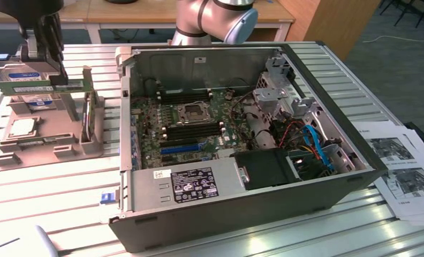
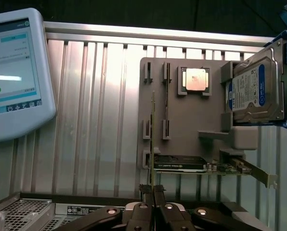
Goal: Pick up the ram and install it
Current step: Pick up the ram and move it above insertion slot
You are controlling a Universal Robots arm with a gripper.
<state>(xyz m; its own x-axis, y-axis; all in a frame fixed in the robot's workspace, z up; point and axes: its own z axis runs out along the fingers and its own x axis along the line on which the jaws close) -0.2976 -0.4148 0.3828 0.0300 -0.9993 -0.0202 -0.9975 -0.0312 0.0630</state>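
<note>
The end effector (image 2: 153, 192) is closed tight on the ram (image 2: 152, 144), which is seen edge-on between its fingers. At the exterior view's left the wrist points straight down, holding the green stick level just above the grey holder tray (image 1: 47, 144) on the table (image 1: 55, 187). Further right, well apart, lies the open computer case (image 1: 284, 209) with its motherboard (image 1: 190, 123) exposed.

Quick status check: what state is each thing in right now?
ram: clamped in the hand, not installed.
hand: shut on the ram.
computer case: side panel off, interior exposed.
memory slots: empty.
hard drive: parked in holder.
teach pendant: screen lit.
</note>
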